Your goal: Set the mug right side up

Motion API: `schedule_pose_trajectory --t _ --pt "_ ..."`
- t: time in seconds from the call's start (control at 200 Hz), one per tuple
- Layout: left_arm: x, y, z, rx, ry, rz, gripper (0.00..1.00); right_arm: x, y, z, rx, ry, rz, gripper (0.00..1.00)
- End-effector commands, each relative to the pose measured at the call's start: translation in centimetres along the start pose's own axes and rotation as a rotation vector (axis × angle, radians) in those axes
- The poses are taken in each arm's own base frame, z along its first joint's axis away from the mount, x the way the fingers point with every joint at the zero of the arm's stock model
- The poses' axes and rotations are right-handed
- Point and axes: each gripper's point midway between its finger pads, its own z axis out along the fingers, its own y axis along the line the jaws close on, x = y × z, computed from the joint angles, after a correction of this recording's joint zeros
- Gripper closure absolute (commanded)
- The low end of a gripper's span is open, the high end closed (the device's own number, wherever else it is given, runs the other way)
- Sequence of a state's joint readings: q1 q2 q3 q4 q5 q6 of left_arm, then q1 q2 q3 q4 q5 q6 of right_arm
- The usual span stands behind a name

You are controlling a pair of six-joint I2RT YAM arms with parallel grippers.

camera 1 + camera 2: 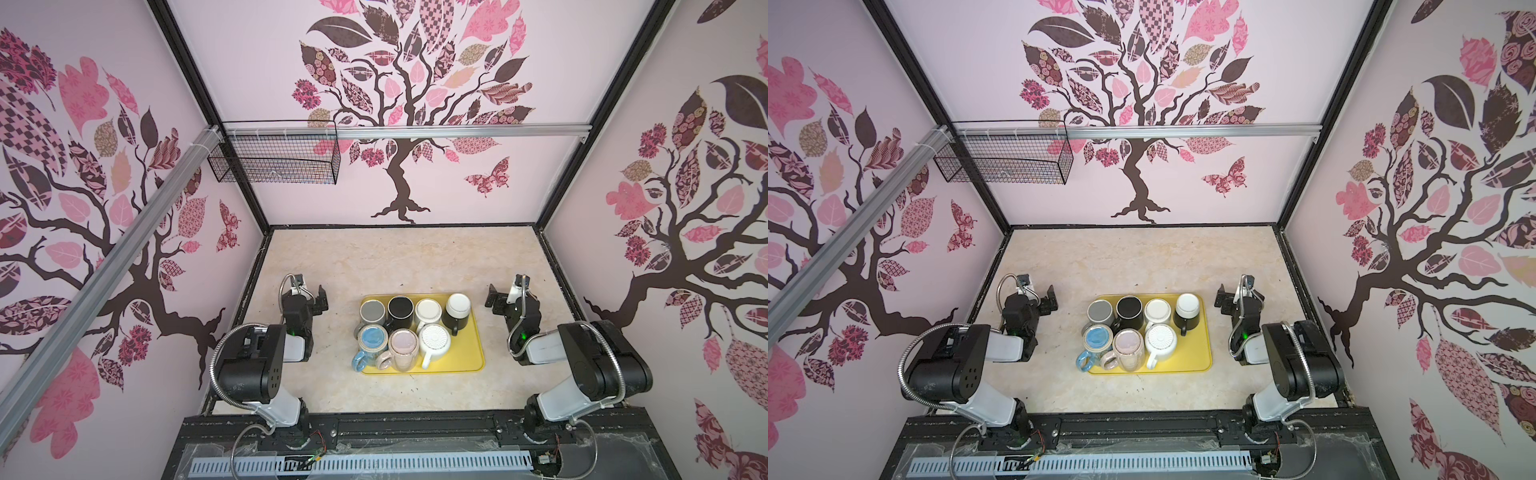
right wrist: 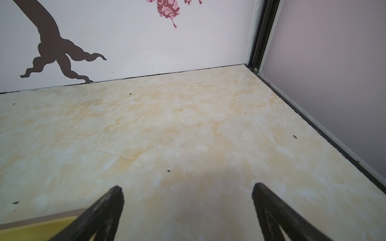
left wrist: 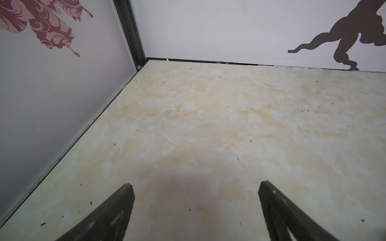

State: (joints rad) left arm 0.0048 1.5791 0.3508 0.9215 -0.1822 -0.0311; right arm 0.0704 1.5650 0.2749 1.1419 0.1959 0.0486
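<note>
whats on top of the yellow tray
Seven mugs stand on the yellow tray: four in the back row, three in front, packed close. The tray floor beneath them is covered, so anything under a mug is hidden.

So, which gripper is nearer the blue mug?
Left. The left gripper is off the tray's left edge, by the blue mug; the right gripper is off the opposite edge.

Bright even light, soft shadows, wide-angle edge distortion
</note>
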Motion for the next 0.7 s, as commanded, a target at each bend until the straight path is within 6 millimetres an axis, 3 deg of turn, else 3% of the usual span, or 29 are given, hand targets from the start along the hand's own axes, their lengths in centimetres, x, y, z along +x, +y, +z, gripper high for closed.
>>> schedule_pose_trajectory --t 0.0,0.185,0.29,0.355,0.415,0.47,0.57,0.695 --pt "-3.3 -0.2 -0.7 -0.017 -0.056 0.012 0.03 -2.2 0.4 0.1 -0.018 -0.049 -0.009 0.00" --pt "-6.3 1.7 -2.9 -0.171 -0.116 -0.009 0.03 -4.6 -3.9 0.3 0.280 0.044 0.120 0.00" --pt "-7.8 5.3 -5.3 -0.390 -0.172 -0.169 0.04 -6.4 -4.2 -0.5 0.317 0.058 0.164 0.00" --pt "-7.7 7.9 -7.2 -0.507 -0.155 -0.295 0.03 -7.1 -4.2 -1.2 0.315 0.050 0.207 0.00" --pt "-6.9 8.7 -8.0 -0.497 -0.085 -0.395 0.03 -8.0 -4.0 -2.0 0.307 0.042 0.255 0.00" --pt "-6.6 8.1 -8.3 -0.444 -0.059 -0.444 0.03 -8.6 -3.9 -2.6 0.304 0.043 0.285 0.00" --pt "-7.2 4.8 -7.9 -0.285 -0.035 -0.459 0.03 -10.0 -2.7 -3.5 0.253 0.062 0.309 0.00" --pt "-8.8 0.9 -8.6 -0.171 0.038 -0.412 0.04 -10.8 1.0 -4.3 0.131 0.078 0.308 0.00"
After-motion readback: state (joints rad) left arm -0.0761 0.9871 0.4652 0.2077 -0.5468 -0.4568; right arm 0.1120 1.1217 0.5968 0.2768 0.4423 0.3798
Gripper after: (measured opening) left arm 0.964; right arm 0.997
